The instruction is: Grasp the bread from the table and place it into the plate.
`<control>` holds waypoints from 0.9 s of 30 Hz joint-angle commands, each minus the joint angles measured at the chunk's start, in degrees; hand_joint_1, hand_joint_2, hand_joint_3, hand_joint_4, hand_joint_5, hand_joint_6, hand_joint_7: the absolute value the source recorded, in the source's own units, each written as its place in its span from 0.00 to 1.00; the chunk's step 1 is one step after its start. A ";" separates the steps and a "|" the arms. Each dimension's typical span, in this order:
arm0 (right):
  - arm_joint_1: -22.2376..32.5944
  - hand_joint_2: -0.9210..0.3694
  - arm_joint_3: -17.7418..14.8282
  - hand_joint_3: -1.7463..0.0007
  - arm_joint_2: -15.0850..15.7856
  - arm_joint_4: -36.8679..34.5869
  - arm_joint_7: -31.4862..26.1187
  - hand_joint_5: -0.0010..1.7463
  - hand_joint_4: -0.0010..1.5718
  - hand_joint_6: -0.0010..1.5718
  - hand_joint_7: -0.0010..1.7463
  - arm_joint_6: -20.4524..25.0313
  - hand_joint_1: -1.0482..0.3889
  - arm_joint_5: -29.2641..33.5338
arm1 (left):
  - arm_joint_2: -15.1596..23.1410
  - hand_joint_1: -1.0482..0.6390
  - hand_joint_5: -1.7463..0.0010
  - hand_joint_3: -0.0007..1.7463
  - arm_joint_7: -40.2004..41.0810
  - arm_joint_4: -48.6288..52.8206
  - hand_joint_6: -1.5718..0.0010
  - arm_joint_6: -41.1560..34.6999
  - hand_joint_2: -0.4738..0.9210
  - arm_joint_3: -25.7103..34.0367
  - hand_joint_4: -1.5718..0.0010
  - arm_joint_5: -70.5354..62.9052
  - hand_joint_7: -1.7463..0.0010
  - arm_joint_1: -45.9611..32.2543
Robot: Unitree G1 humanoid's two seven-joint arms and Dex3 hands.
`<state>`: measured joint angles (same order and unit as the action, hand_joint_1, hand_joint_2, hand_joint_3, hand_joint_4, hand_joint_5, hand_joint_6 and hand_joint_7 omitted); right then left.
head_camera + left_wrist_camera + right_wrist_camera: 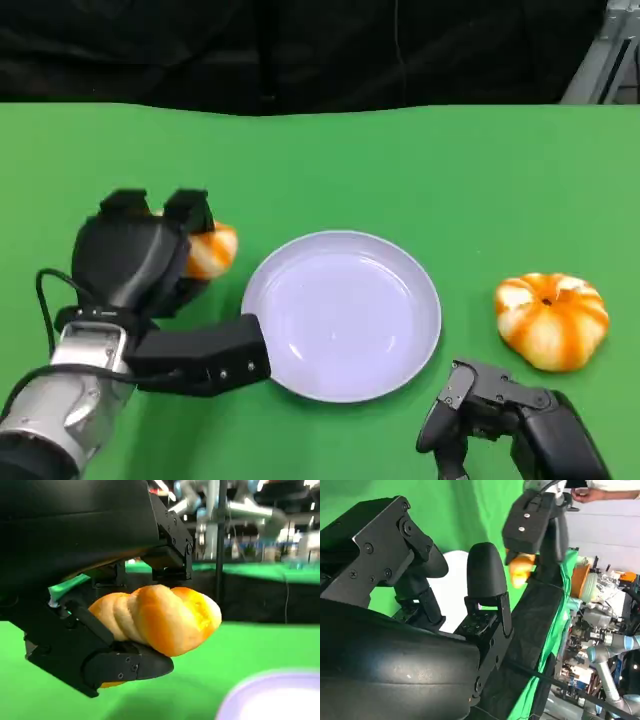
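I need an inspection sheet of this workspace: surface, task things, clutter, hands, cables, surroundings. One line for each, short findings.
Surface: green table, flat, no spills seen.
Job's things: bread held in the left hand, off the table, beside the plate and not yet over it; plate white, nothing in it, at the table's middle.
Clutter: a second orange-and-white bread lying on the table on the plate's right side, apart from it.
Hands: left hand grips the bread; right hand low near the table's near edge, holds nothing, fingers apart.
Cables: a black cable looping by the left forearm.
Surroundings: black curtain behind the table; lab equipment and a person's hand in the right wrist view.
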<state>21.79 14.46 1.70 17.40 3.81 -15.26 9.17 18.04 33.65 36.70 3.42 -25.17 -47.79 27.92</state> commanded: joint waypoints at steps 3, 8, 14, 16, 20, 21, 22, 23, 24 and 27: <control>-0.17 0.44 -0.28 0.20 0.21 -0.33 -0.24 0.95 0.56 0.49 0.80 0.22 0.80 -0.49 | 1.29 0.49 0.00 0.56 1.24 -1.35 0.54 0.37 0.68 0.69 0.40 -0.23 0.00 -0.44; 0.66 0.45 0.26 0.20 0.31 0.57 0.05 0.95 0.57 0.49 0.80 0.43 0.80 -0.63 | 1.64 0.50 0.00 0.61 1.25 -11.77 0.54 -2.15 0.60 -0.05 0.38 -4.88 0.00 -1.65; 0.94 0.44 0.40 0.20 0.54 1.48 0.45 0.95 0.55 0.49 0.80 1.09 0.79 -0.91 | 0.77 0.49 0.00 0.65 1.73 -15.72 0.53 -0.68 0.58 0.07 0.38 -5.72 0.00 -2.81; 0.98 0.44 0.27 0.20 0.66 1.51 0.17 0.95 0.55 0.49 0.80 1.03 0.79 -0.24 | 0.13 0.50 0.00 0.66 1.99 -16.45 0.53 0.74 0.57 -0.23 0.38 -5.75 0.00 -2.85; 0.99 0.45 0.17 0.19 0.58 1.25 0.20 0.95 0.56 0.49 0.80 0.79 0.80 -0.64 | -2.03 0.51 0.00 0.68 0.54 -17.88 0.53 2.69 0.57 -0.92 0.38 -5.06 0.00 -2.83; 0.95 0.45 0.18 0.18 0.54 1.17 0.21 0.95 0.56 0.49 0.81 0.70 0.80 -0.75 | -2.36 0.51 0.00 0.69 0.48 -17.89 0.53 2.89 0.57 -1.00 0.38 -5.10 0.00 -2.77; 0.93 0.46 0.18 0.18 0.53 1.12 0.22 0.95 0.57 0.49 0.81 0.66 0.80 -0.81 | -2.55 0.51 0.00 0.69 0.43 -17.90 0.53 3.03 0.57 -0.99 0.38 -5.16 0.00 -2.76; 0.93 0.46 0.18 0.17 0.53 1.13 0.22 0.95 0.57 0.49 0.81 0.66 0.80 -0.82 | -2.61 0.51 0.00 0.69 0.40 -17.89 0.53 3.11 0.57 -0.90 0.38 -5.23 0.00 -2.78; 1.02 0.46 0.27 0.17 0.50 1.19 0.15 0.95 0.57 0.49 0.81 0.66 0.80 -0.67 | -4.08 0.51 0.00 0.69 0.36 -16.76 0.52 3.39 0.57 -1.42 0.38 -4.85 0.00 -2.37; 1.19 0.47 0.42 0.17 0.42 1.22 -0.03 0.95 0.57 0.49 0.81 0.45 0.78 -0.38 | -7.57 0.52 0.00 0.69 -1.55 -14.03 0.50 4.04 0.57 -2.25 0.36 -2.54 0.00 -1.64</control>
<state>22.63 14.86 1.91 18.33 4.09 -14.44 9.21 12.40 34.18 20.60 7.02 -26.85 -52.01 25.62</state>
